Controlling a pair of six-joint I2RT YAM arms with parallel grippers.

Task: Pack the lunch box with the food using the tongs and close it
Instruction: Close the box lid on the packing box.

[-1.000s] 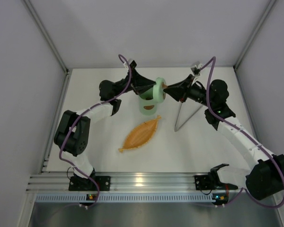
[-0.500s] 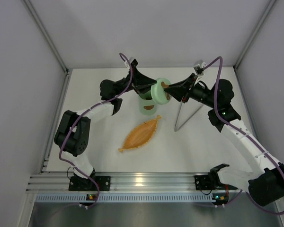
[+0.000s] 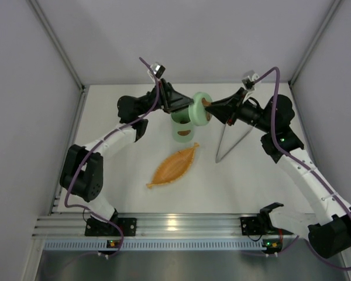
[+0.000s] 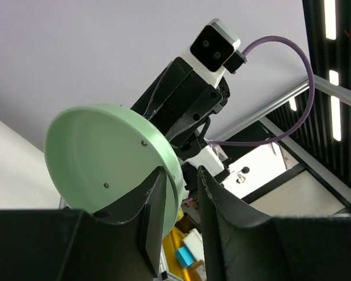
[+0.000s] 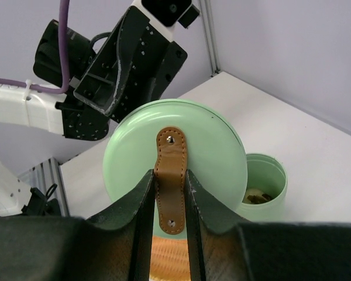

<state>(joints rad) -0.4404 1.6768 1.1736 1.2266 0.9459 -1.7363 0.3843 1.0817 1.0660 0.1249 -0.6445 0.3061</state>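
Mint-green lid [image 3: 198, 109] stands on edge just above the open lunch box [image 3: 183, 130] at the counter's [image 3: 123, 175] far side, apparently mid-handover between the arms. The tongs [image 3: 231, 143] lie beside it.

Left wrist: the left gripper [image 4: 181, 175] straddles the lid's rim, jaws narrowly parted with a gap showing.

Right wrist: the right gripper [image 5: 168, 178] pinches the lid's brown strap [image 5: 169, 146], probably to lay it flat. Dark food [image 5: 254, 196] sits inside the cylinder.
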